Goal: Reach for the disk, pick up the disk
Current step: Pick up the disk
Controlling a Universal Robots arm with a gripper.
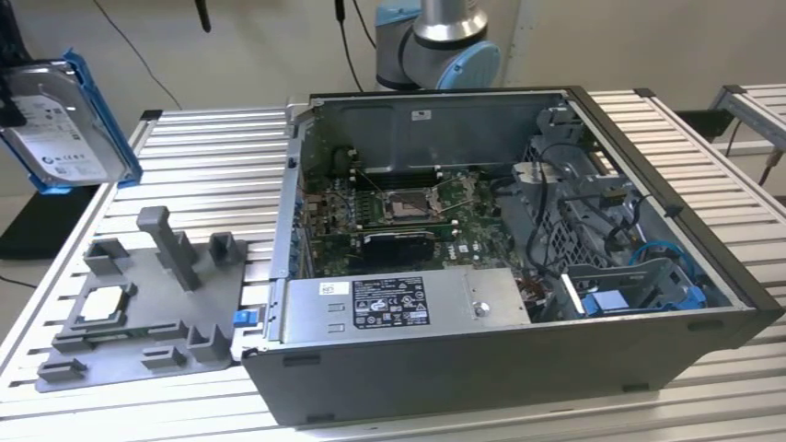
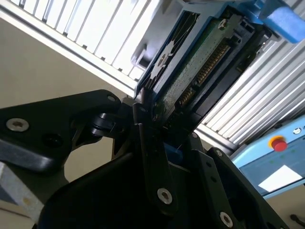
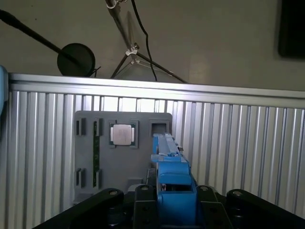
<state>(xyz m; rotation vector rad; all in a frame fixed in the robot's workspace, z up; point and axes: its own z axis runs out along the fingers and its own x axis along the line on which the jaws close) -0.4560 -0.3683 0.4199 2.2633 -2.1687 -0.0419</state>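
One disk (image 1: 62,124) aloft, upper left in the exterior view.
Jaws clamped on its edge, above the desk (image 1: 209,157).

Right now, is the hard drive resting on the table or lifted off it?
Lifted off. The claw is shut on the hard drive, holding it in the air, clear of the table.

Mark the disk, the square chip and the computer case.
the disk (image 1: 68,129), exterior view, on its white label.
the square chip (image 3: 123,134), first wrist view, on its metal top.
the computer case (image 1: 491,378), exterior view, on its near outer wall.
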